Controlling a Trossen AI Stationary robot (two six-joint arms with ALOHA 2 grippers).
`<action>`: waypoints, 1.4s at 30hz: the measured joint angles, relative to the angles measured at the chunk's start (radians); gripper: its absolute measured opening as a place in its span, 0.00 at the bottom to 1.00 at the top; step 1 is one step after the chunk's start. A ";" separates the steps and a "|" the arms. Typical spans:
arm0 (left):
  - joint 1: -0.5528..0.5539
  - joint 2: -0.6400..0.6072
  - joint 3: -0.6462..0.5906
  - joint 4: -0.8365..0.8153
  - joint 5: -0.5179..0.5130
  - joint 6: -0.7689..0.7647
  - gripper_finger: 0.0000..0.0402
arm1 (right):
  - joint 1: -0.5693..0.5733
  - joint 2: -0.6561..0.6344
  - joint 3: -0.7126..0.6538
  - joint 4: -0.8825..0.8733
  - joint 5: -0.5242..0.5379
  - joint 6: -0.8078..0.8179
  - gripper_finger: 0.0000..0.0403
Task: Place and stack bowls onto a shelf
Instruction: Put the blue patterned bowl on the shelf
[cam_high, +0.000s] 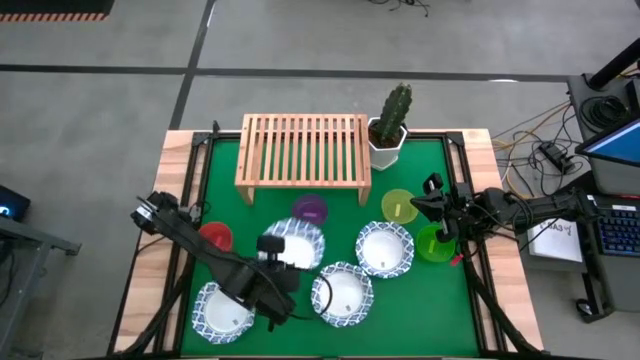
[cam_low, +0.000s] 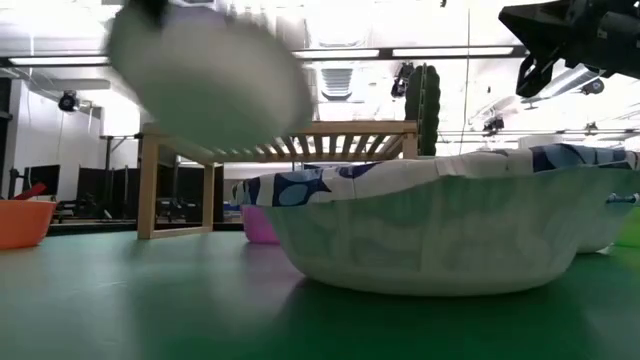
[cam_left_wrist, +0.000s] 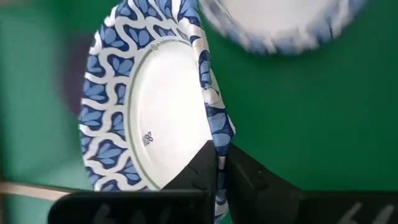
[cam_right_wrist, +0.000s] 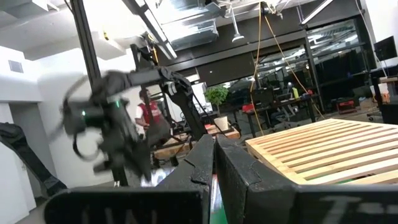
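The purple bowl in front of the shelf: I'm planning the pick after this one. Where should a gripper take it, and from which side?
Judging by the high view, grip the purple bowl by its thin upturned rim, one finger inside and one outside, coming straight down. The side facing the green table looks safest: the shelf crowds its far side, and a patterned bowl held by the left gripper sits close.

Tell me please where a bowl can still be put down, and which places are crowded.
Free: the slatted top of the shelf, and the near right corner of the green table. Crowded: in front of the shelf, where the patterned bowls, the purple bowl, the yellow bowl and both arms stand close together.
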 joint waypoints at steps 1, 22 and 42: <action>0.004 -0.001 0.057 -0.036 -0.046 0.022 0.00 | 0.000 0.000 0.000 0.000 0.000 0.000 0.02; 0.722 -0.132 0.174 -0.172 -0.099 0.338 0.00 | 0.000 0.000 0.000 0.005 0.000 0.004 0.02; 0.848 -0.139 -0.078 -0.048 -0.125 0.349 0.19 | 0.000 0.000 0.000 0.007 0.001 -0.022 0.02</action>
